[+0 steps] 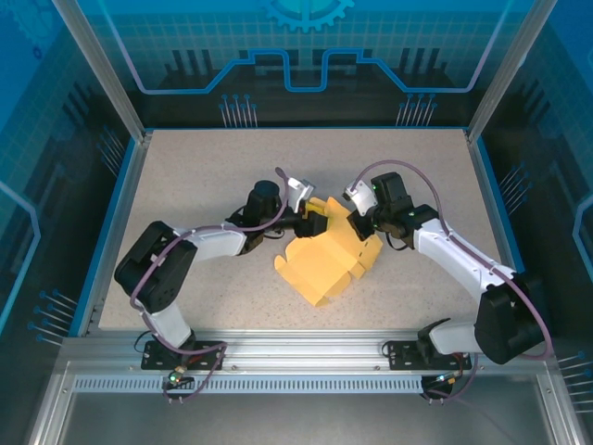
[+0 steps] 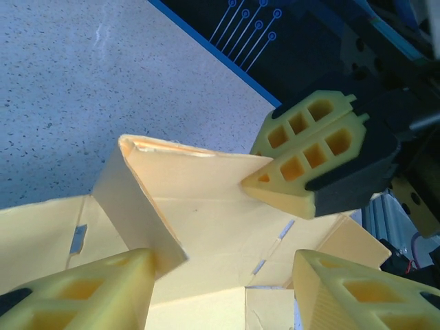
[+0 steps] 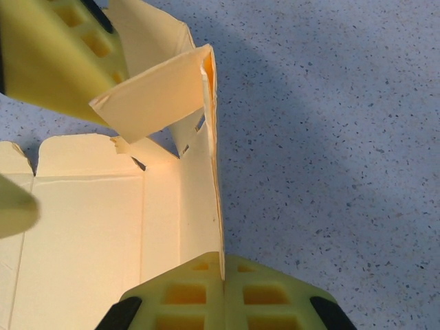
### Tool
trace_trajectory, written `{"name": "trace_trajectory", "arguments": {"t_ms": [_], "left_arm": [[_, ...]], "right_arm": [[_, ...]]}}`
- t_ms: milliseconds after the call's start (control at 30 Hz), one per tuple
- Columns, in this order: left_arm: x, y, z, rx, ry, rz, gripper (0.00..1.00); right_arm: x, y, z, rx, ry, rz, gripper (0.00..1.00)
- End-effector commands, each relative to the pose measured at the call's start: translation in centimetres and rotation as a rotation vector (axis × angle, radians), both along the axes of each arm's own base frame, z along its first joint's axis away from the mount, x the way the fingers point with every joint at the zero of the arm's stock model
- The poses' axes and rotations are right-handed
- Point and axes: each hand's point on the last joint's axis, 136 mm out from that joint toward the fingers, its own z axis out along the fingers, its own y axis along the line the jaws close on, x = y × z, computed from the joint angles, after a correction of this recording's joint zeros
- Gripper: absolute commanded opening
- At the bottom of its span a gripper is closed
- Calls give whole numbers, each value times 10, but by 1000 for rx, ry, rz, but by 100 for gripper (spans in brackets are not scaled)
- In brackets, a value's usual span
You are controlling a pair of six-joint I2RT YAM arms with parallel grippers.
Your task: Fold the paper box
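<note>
Top external view: the table [image 1: 204, 176] carried the paper box [image 1: 320, 271] mid-table, half-folded, between both arms. Your right gripper [image 3: 223, 273] was pinched shut on a raised side wall. Your left gripper [image 2: 227, 278] stood open, one finger against a flap. Step looked like raising walls. Next probably needed that flap pressed inward.
</note>
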Motion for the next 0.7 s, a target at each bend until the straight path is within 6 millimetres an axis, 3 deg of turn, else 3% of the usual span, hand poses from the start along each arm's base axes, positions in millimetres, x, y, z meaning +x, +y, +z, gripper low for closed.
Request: {"name": "trace_trajectory", "arguments": {"t_ms": [0, 133, 267, 400, 667], "left_arm": [[0, 18, 21, 10, -78, 49, 59], [3, 46, 24, 60, -108, 150, 62], [15, 83, 30, 116, -127, 368, 66], [21, 115, 31, 130, -115, 540, 71], [37, 147, 12, 176, 21, 664, 72]], "right_arm": [[6, 1, 18, -41, -66, 14, 2], [7, 1, 22, -144, -121, 28, 2], [6, 7, 26, -246, -172, 60, 2], [9, 15, 24, -448, -297, 94, 1], [19, 31, 20, -712, -526, 143, 2]]}}
